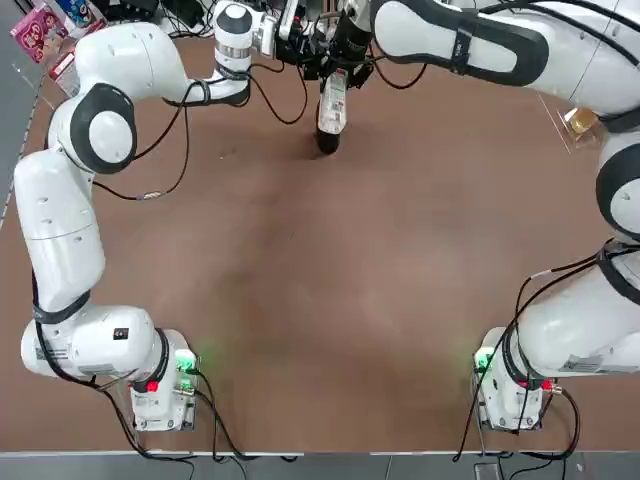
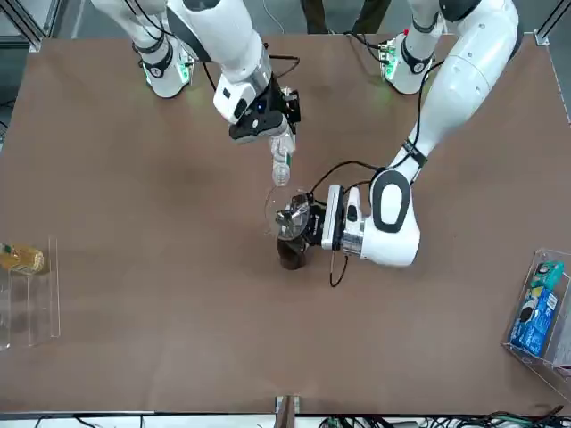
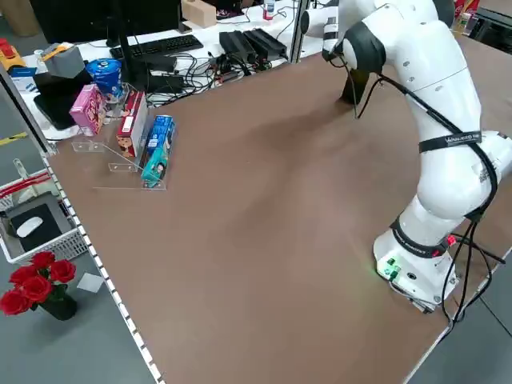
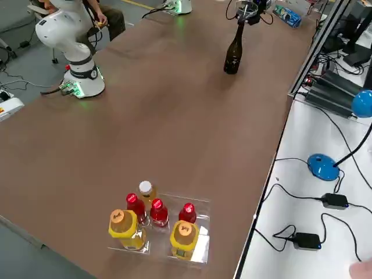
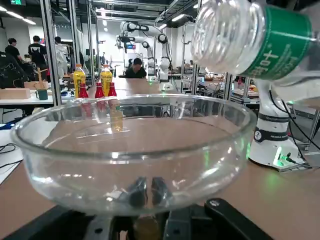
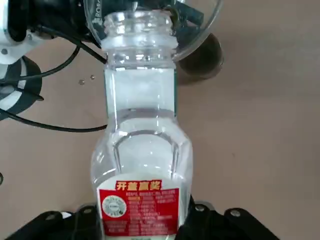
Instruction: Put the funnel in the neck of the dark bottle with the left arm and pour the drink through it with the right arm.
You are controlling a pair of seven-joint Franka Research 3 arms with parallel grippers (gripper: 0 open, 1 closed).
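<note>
The funnel (image 5: 135,150) sits in the neck of the dark bottle (image 4: 233,51) near the table's middle, pinched in the left gripper (image 2: 299,218). Just above its rim, the right gripper (image 2: 268,120) clamps the drink (image 6: 142,165), uncapped and tipped mouth-first toward the cone. Spare bottles (image 4: 156,224) stand well apart, far right.

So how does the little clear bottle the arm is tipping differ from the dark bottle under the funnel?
The clear bottle is see-through plastic with colourless liquid; the dark bottle is near-black. The clear bottle is held tilted in the right gripper, its uncapped mouth over the funnel; the dark bottle stands upright on the table. The clear bottle looks shorter and stubbier, the dark bottle slim and long-necked. Both are open-topped.
</note>
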